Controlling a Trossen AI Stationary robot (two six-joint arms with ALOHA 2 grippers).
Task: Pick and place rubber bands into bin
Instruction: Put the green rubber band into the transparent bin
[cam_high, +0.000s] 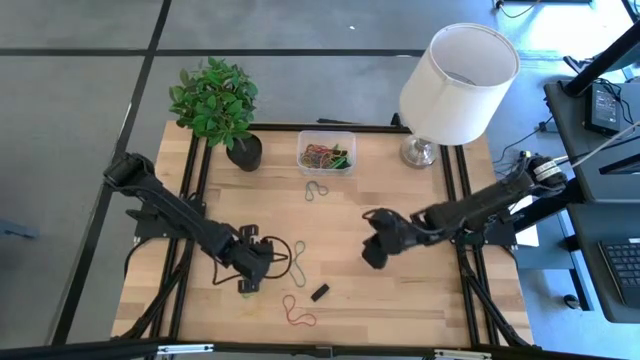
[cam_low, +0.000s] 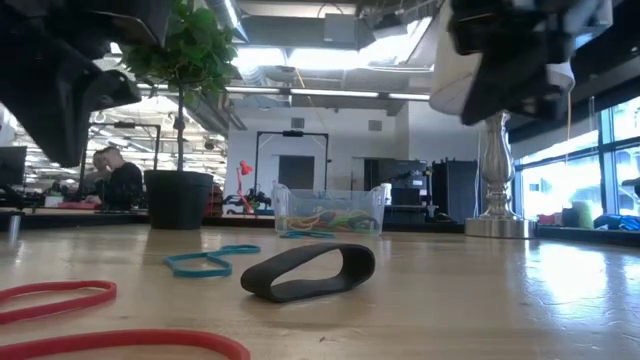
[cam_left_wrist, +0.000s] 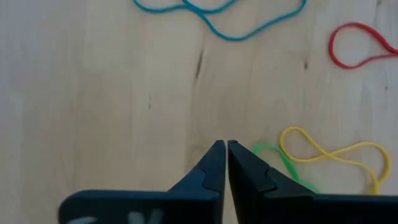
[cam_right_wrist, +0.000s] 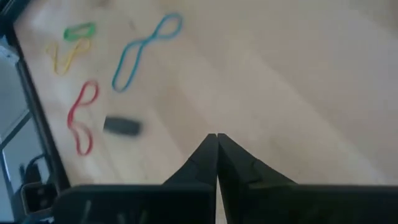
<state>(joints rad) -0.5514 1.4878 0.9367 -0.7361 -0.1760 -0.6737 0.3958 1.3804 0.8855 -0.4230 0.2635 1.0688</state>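
Both end effectors, left (cam_left_wrist: 225, 144) and right (cam_right_wrist: 217, 137), pinched shut, seemingly empty. Bands (cam_right_wrist: 144, 50) thin, floppy, light: pinch one strand off worktop (cam_high: 420, 290).

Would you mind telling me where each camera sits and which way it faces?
High: overhead, straight down; both arms, bin, left hand, right hand.
Low: table height, level across to bin; arms' undersides at top.
Left wrist: down past its shut hand at blue band.
Right wrist: past its shut hand at black band.
Shared: the black band, low and right wrist.
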